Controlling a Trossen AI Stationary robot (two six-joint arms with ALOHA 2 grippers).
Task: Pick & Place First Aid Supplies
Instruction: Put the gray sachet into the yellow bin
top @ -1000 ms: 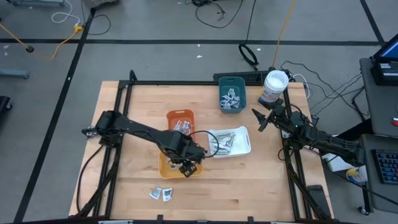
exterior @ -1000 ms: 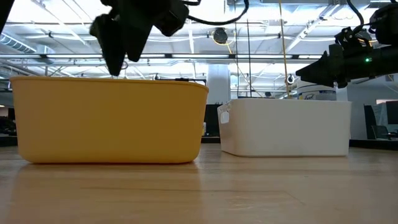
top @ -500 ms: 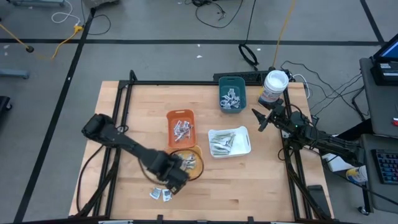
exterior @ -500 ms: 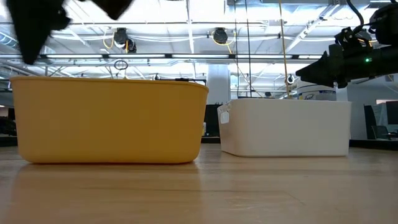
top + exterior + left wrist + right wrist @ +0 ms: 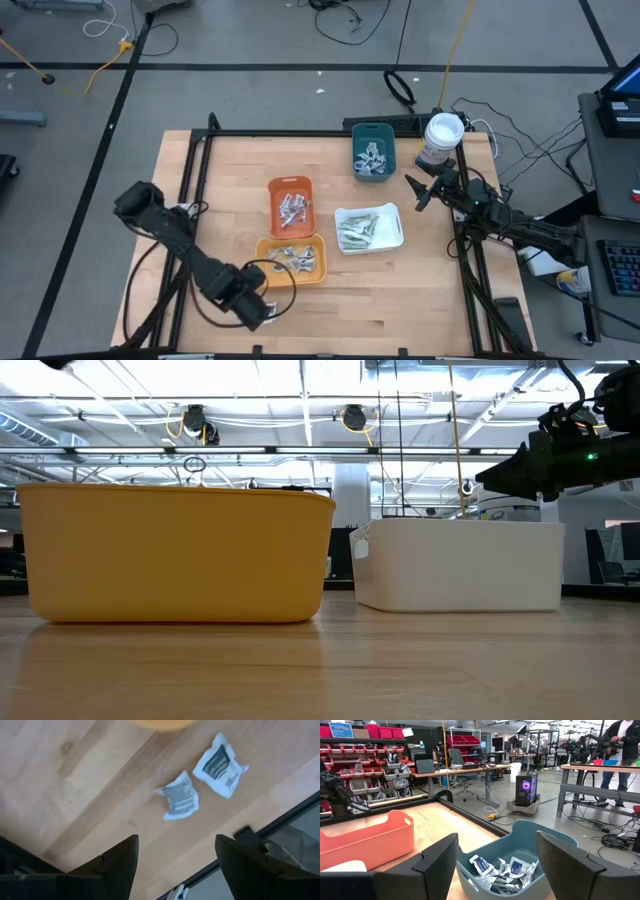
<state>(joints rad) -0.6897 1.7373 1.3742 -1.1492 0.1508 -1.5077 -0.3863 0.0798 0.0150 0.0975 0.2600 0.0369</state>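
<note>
Left wrist view: two loose sachets (image 5: 181, 796) (image 5: 219, 765) lie flat on the bare table (image 5: 75, 780), close together but apart, near its front edge and just beyond the yellow tray (image 5: 291, 262).
Left fingers: the left gripper (image 5: 175, 865) hovers above the pair with its fingers (image 5: 119, 862) spread apart, holding nothing.
Right fingers: the right gripper (image 5: 496, 862) waits near the teal tray (image 5: 520, 837), fingers wide apart and empty.
Other supplies: more packets sit in the teal, orange (image 5: 291, 205), yellow and white (image 5: 369, 230) trays.
Handling: each sachet looks light, thin, crinkly and probably slick; it should flex rather than break.
Where to hold: across a raised, crumpled edge or corner, since the flat middle gives little to pinch.
Risk: a light packet may slide on the wood or drag its neighbour.
</note>
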